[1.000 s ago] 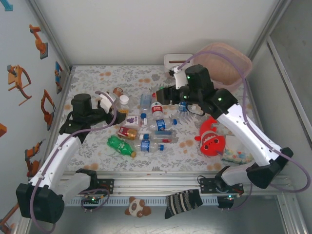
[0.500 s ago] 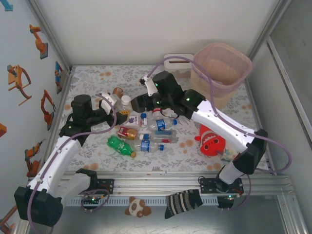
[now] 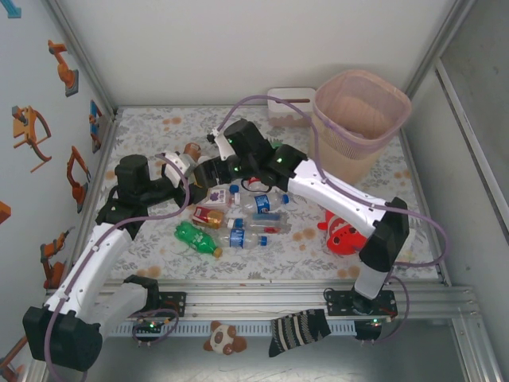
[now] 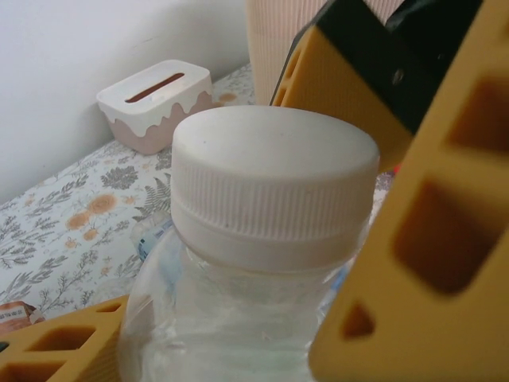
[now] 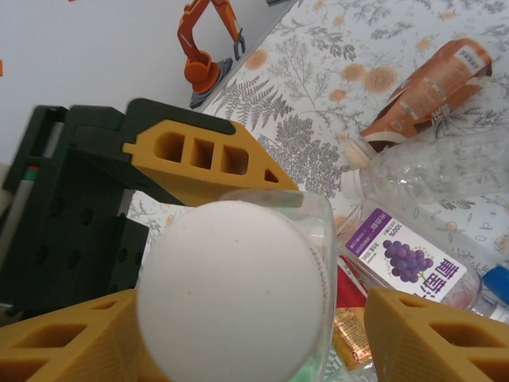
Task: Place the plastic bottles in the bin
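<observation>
My left gripper [image 3: 188,170] [image 4: 238,334] is shut on a clear plastic bottle with a white cap [image 4: 274,179] [image 5: 231,294], held at the table's left. My right gripper [image 3: 208,170] [image 5: 254,334] has reached across to it and stands open, its yellow fingers [image 5: 437,334] on either side of the cap with a gap on the right. Several more plastic bottles lie mid-table: a green one [image 3: 197,238], blue-labelled clear ones [image 3: 246,237], a purple-labelled one [image 3: 215,195] [image 5: 406,255] and a brownish one [image 5: 433,87]. The pink-beige bin [image 3: 362,111] stands at the back right.
A white slotted tissue box [image 3: 288,103] [image 4: 155,99] sits beside the bin at the back wall. A red clownfish plush [image 3: 343,227] lies to the right of the bottles. The right arm stretches diagonally over the bottle pile. Orange toy arms decorate the left wall.
The right arm has swung left from beside the bin, across the pile, to the bottle in the left gripper. The left arm has stayed put with its bottle.
</observation>
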Robot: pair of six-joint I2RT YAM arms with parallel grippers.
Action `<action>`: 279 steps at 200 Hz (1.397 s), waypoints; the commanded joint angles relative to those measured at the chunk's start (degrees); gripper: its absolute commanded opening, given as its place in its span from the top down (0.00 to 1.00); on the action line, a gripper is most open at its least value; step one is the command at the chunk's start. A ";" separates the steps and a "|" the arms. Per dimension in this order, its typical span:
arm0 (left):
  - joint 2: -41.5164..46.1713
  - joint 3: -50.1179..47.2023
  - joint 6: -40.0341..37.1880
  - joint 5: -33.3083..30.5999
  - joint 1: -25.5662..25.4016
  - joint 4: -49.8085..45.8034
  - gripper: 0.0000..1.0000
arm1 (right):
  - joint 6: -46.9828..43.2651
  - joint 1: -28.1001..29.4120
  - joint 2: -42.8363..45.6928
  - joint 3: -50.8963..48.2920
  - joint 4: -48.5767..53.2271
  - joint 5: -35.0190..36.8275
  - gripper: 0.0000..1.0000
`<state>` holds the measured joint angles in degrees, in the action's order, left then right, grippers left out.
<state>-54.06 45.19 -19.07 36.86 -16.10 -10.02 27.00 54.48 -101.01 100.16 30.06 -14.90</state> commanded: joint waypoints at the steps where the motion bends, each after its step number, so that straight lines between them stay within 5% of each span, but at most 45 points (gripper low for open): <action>1: 1.24 -0.09 -1.39 1.62 -0.25 1.30 0.46 | 0.70 0.36 -1.57 2.06 -0.85 -1.45 0.29; 66: 1.59 -0.10 -1.18 1.62 -0.25 1.44 0.46 | 0.42 0.36 -3.36 1.82 -0.53 0.12 0.33; 155: 1.59 -0.18 -0.88 1.60 -0.25 1.97 0.43 | 1.02 0.37 0.00 -0.36 -3.69 3.18 0.55; 237: 2.03 -0.52 0.35 3.21 -0.16 3.19 0.22 | -0.84 -1.36 4.15 -1.28 -2.79 7.80 0.60; 279: 2.01 -0.54 0.61 3.11 -0.16 3.28 0.19 | -2.86 -4.32 7.66 -1.41 0.15 10.42 0.60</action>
<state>-52.88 44.93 -18.81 38.46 -16.25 -8.10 26.28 51.72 -97.71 99.00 28.67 -7.62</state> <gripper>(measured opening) 0.808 0.473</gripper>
